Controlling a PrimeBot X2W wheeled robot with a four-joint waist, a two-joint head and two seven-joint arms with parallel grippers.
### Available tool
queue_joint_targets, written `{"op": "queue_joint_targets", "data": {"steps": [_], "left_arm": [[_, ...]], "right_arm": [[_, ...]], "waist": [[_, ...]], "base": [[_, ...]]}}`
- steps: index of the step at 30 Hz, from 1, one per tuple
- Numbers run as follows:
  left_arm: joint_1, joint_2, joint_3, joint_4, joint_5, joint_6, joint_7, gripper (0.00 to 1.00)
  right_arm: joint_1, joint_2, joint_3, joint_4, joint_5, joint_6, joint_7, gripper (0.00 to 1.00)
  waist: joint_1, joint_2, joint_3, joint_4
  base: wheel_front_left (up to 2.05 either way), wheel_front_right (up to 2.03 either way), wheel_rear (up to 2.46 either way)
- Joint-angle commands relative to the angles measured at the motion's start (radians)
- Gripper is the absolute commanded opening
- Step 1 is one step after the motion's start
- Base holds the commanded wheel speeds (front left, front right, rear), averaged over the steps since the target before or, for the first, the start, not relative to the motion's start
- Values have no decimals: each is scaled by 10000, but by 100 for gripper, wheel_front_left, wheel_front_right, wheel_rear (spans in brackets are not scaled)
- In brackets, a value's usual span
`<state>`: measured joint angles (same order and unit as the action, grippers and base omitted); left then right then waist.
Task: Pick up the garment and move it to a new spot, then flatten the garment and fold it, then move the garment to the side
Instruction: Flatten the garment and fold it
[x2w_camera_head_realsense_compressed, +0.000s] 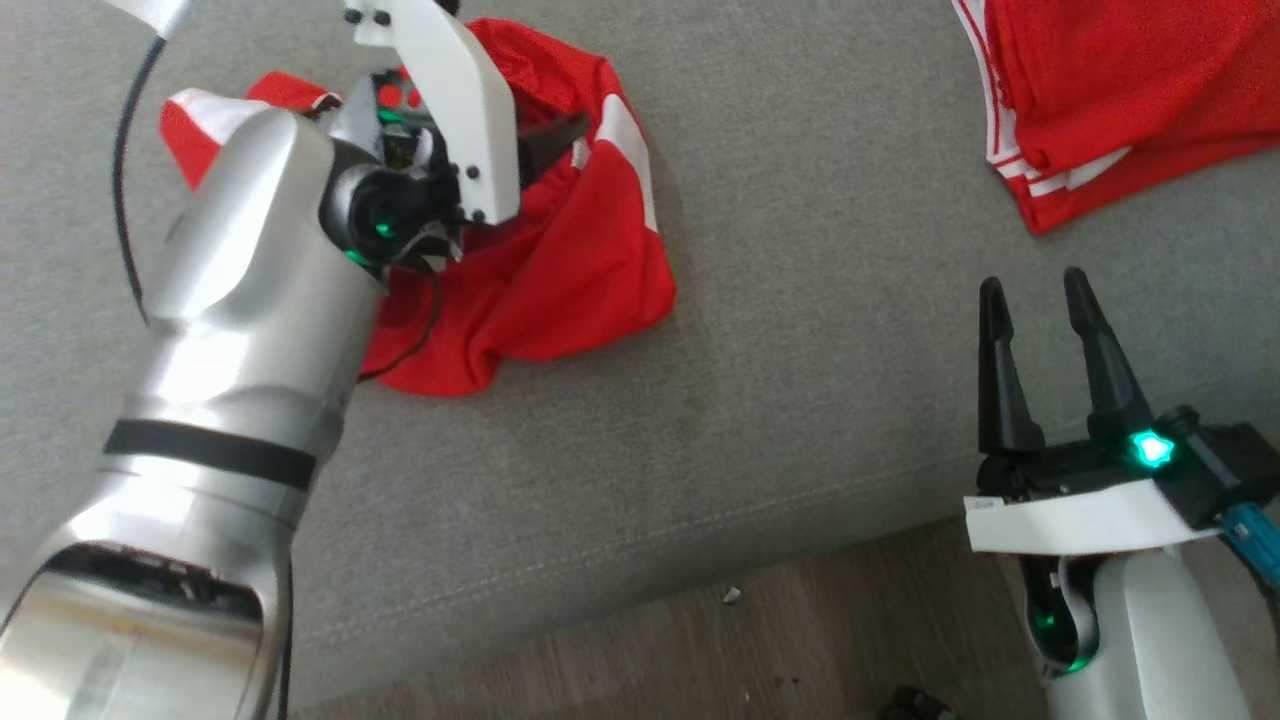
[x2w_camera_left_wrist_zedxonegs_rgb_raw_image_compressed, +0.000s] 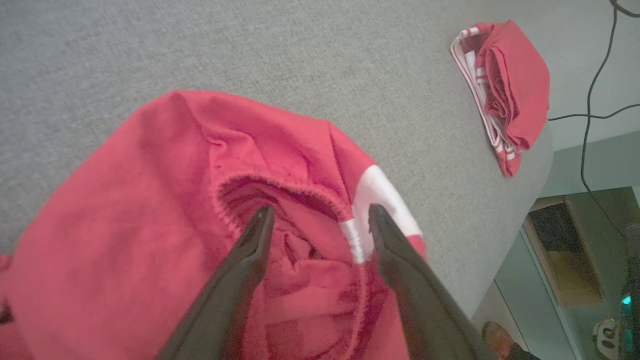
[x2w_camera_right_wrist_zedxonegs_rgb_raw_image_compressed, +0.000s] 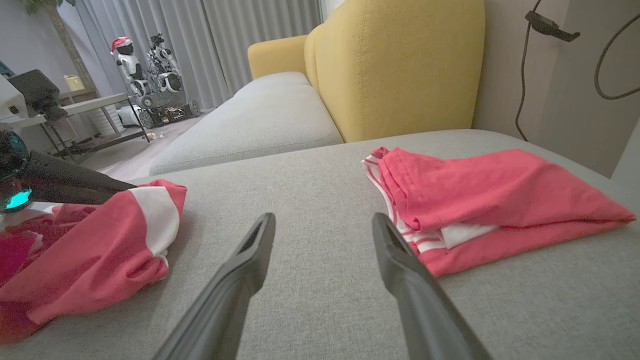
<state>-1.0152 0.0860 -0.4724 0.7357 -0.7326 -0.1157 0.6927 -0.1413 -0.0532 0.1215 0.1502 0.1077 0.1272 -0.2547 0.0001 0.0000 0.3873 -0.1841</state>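
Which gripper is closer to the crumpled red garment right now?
Left. The left gripper hangs open right over the crumpled red garment; the right gripper is well apart from it, over bare grey cushion.

The left arm (x2w_camera_head_realsense_compressed: 240, 260) hangs over a crumpled red garment (x2w_camera_head_realsense_compressed: 570, 270) on the grey cushion (x2w_camera_head_realsense_compressed: 820, 330), the right gripper (x2w_camera_head_realsense_compressed: 1033, 282) spread wide nearby, a folded red garment (x2w_camera_head_realsense_compressed: 1120, 90) beyond.

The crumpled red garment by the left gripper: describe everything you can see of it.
The crumpled red garment is thin, soft-looking fabric with white panels and a stitched hem opening. It lies bunched on the grey cushion. The left gripper stands open over that opening, fingers either side of a fold, nothing pinched.
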Motion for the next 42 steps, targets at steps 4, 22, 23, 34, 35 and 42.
{"op": "queue_joint_targets", "data": {"steps": [4,22,23,34,35,42], "left_arm": [[-703,386,92,-28,126,-75,-173,100],[-688,842,-1210,-790,-1124,-147,335,0],[-749,869,-1237,-901,-1231,-147,284,0],[-2557,520,-623,-2139,-2343,-148,-845,0],[-2674,438,-569,-2303,-2544,-149,-747,0],[-1418,1750,-713,-4170,-2864,-111,65,0]], "right_arm": [[-284,27,239,-244,185,35,-70,100],[-303,29,93,1,392,35,-70,100],[-303,29,92,28,401,35,-70,100],[-32,29,117,271,470,35,-70,100],[22,29,89,275,458,35,-70,100],[373,29,-24,311,263,35,-70,100]], "waist": [[-1,0,174,-181],[-1,0,-30,-318],[-1,0,-99,-312],[-1,0,-1184,-20],[-1,0,-1279,62],[-1,0,-1544,861]], "base": [[0,0,0],[0,0,0],[0,0,0],[0,0,0],[0,0,0],[0,0,0]]}}
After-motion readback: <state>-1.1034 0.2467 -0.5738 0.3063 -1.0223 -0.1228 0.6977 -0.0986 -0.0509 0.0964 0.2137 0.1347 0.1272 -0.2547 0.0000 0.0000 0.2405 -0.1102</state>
